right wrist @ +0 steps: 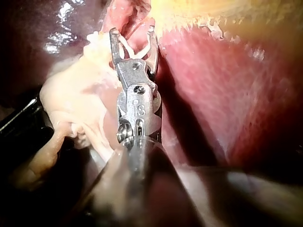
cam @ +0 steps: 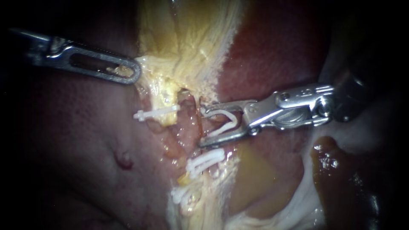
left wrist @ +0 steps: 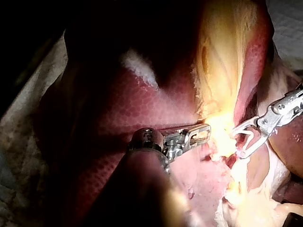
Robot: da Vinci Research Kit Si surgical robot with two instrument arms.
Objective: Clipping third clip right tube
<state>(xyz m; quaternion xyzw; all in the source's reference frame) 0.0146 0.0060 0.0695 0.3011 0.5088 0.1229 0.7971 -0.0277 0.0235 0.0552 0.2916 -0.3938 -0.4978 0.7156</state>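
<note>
Nearly: carrying an open white clip (cam: pixel 225 121) between the spread jaws of the right instrument (cam: pixel 202 127), sitting just beside the right tube (cam: pixel 189 127) above two closed clips (cam: pixel 206 161), not yet squeezing it shut. Clamping yellow tissue (cam: pixel 170 64) with the left instrument (cam: pixel 130 72).

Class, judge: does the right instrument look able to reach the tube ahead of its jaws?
Probably yes: the right instrument, gripping an open clip, sits just beside the tube, with nothing visible between them.
</note>
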